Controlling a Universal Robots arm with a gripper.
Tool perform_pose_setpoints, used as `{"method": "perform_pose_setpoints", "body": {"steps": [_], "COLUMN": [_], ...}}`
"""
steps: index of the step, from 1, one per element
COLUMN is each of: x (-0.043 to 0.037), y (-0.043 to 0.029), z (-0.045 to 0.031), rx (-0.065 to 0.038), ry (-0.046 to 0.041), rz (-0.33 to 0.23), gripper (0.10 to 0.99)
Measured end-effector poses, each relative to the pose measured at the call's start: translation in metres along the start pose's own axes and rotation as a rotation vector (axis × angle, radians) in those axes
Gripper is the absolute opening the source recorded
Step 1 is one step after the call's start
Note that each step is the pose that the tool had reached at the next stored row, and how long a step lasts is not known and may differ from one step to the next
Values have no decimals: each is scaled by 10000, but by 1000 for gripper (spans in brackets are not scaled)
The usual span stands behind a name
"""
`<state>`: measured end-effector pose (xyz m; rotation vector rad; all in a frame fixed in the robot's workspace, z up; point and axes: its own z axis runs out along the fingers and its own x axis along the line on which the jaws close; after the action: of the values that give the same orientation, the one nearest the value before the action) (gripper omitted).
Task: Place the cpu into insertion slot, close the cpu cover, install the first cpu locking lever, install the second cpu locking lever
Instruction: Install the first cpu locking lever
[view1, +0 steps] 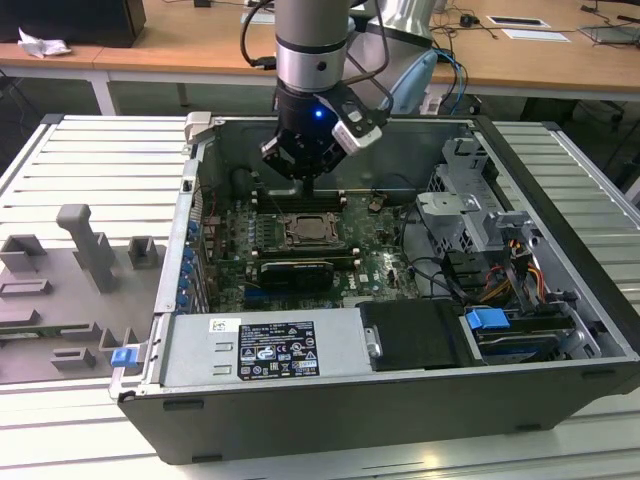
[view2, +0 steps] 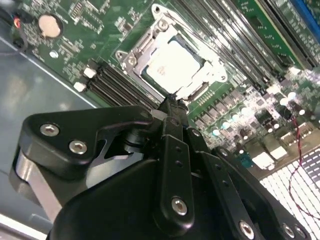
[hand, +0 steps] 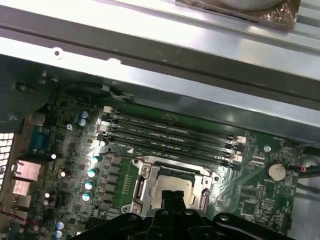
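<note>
Your end effector (view1: 312, 182) hangs inside the open computer case (view1: 560, 300), just above the far edge of the socket. In the second wrist view its fingers (view2: 172, 112) come together into 1 narrow black tip with no gap visible and nothing between them, so it reads as closed and empty. That tip sits at the socket's edge, close to the metal frame; whether it touches the frame you cannot tell from these views. A closed, pointed tip suits pushing on a thin plate or lever rather than carrying a chip, which is likely why it is held that way.

The cpu (view2: 172, 65) lies flat in the insertion slot (view2: 131, 61), its pale silver top showing squarely in both wrist views. The cpu cover (view2: 212, 67) appears to lie down around the chip, its cut-out framing the metal top, though you cannot be sure it is fully seated. So the placing step looks done; whether either locking lever is latched is too fine to read here.

Around the socket you have the green motherboard (view1: 375, 265), with the long black memory slots (hand: 170, 135) just beside the socket on both sides and a round coin battery (hand: 276, 171) further off. The case rests on a slatted grey bench (view1: 90, 160).
</note>
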<state>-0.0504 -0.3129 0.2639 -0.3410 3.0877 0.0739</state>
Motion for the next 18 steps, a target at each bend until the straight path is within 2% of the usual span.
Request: {"method": "perform_pose_setpoints", "body": {"steps": [3,6,12,14,18], "x": [80,104,108,168,217], "y": [18,23,24,37,48], "z": [0,3,13,13,11], "rx": [-16,-15,22,23,23], "ry": [-12,-16,-56,-60,-59], "rz": [1,51,971,1007,1006], "gripper": [106,106,106,106,106]}}
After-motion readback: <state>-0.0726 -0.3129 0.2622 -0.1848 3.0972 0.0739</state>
